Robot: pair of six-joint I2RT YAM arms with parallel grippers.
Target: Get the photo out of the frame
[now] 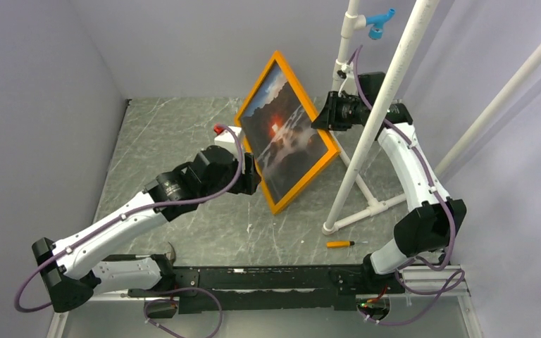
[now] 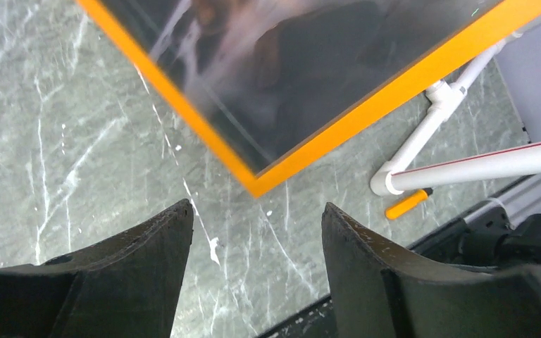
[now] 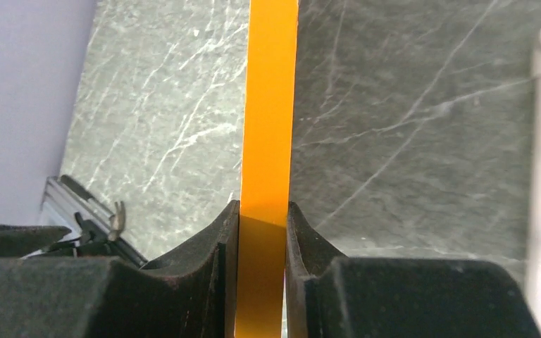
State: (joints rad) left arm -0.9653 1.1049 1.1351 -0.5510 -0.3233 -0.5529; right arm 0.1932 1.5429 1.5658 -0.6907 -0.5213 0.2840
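The large, thin, bright-orange rectangular picture frame is held tilted over the grey-green marbled tabletop, turned diamond-wise with one corner lowest. The rectangular dark landscape print with a red-orange sun at its centre is seated inside the frame, with its face turned up toward the top camera.

The right gripper is positioned at the frame's right-hand edge. In the right wrist view, the two fingers of the right gripper are pressed against both faces of the orange frame bar, which is seen edge-on. The print is not visible in that view.

The left gripper is positioned just beside the frame's lower-left edge. In the left wrist view, the fingers of the left gripper are set wide apart with only tabletop between them. The lowest corner of the frame lies beyond the fingertips. The print appears there as a dark, blurred, reflective surface.

Whether the lowest corner rests on the tabletop cannot be determined from any view.

A white plastic pipe stand is located to the right of the frame. A small orange-handled screwdriver lies on the tabletop near the stand's foot and is also seen in the left wrist view.
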